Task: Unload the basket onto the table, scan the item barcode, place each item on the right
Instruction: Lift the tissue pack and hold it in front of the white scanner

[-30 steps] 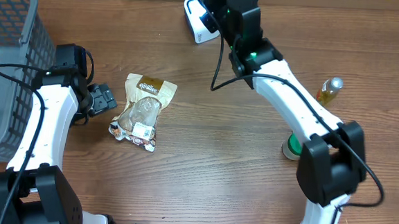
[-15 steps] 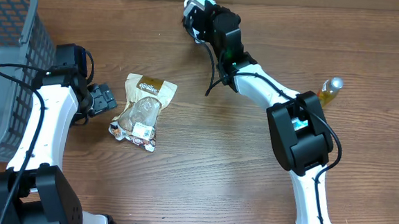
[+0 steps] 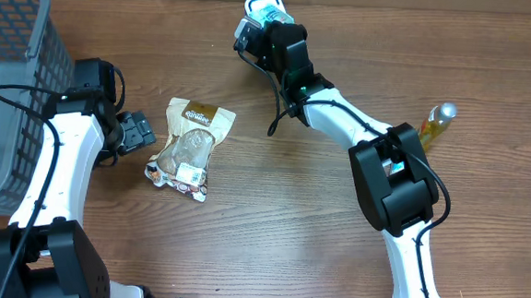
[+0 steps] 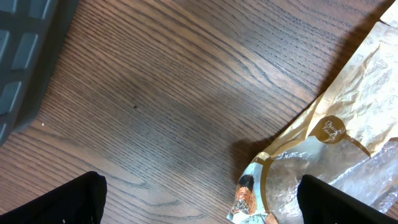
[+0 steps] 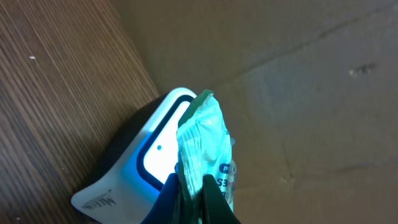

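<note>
R hand (image 5: 191,186) pinches crinkly teal plastic packet (image 5: 205,140) w/ glossy white rounded scanner (image 5: 124,177) just behind; L hand (image 3: 140,130) wide, beside clear-windowed kraft pouch (image 3: 190,147) on woodgrain bench (image 3: 290,206).

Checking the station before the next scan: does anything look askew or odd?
Nothing looks spilled or damaged. The small amber bottle with a silver cap stands upright at the right, and the brown-and-clear snack bag lies skewed.

Grey basket (image 3: 24,14) far L, snack bag (image 3: 190,147) mid-table — small bottle (image 3: 438,121) R.
</note>
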Available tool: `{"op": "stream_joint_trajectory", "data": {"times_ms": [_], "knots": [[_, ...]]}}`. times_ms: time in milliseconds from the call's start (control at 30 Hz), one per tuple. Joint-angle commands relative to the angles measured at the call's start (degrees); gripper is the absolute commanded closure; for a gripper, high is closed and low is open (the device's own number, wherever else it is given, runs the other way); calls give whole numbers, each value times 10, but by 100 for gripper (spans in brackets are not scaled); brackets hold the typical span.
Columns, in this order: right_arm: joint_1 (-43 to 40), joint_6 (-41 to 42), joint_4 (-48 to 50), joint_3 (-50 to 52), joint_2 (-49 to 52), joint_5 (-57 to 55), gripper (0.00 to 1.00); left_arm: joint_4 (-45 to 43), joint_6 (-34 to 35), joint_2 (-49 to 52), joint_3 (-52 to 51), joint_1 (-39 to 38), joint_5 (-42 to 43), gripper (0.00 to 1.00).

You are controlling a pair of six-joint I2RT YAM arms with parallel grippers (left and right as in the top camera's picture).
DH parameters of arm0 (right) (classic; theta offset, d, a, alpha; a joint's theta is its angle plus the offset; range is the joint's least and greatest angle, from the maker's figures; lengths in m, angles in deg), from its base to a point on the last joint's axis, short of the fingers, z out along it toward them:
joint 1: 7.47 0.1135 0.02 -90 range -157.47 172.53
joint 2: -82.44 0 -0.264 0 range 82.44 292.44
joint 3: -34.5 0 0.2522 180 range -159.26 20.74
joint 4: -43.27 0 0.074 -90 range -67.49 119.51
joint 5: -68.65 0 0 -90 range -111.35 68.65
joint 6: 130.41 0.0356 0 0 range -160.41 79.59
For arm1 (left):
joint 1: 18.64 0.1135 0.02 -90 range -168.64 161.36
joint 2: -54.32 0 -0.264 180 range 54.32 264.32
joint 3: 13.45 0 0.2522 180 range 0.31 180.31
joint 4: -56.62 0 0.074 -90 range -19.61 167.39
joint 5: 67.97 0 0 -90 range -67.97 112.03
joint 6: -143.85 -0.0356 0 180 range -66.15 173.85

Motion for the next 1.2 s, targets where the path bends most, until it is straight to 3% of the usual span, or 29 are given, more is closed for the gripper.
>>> {"op": "stream_joint_trajectory", "data": {"times_ms": [0, 300, 433, 867, 1033, 1167], "knots": [[11, 2, -2, -5, -3, -1, 96, 0, 8, -10, -1, 3, -3, 0], [12, 31, -12, -5, -3, 23, 96, 0, 7, -10, -1, 3, -3, 0], [12, 84, -15, -5, -3, 24, 96, 0, 8, -10, -1, 3, -3, 1], [11, 97, -8, -5, -4, 18, 96, 0, 7, -10, -1, 3, -3, 0], [11, 146, 17, -5, -47, 1, 97, 0, 7, -10, -1, 3, -3, 0], [3, 216, -21, -5, -112, 2, 96, 0, 8, -10, -1, 3, -3, 1]]}}
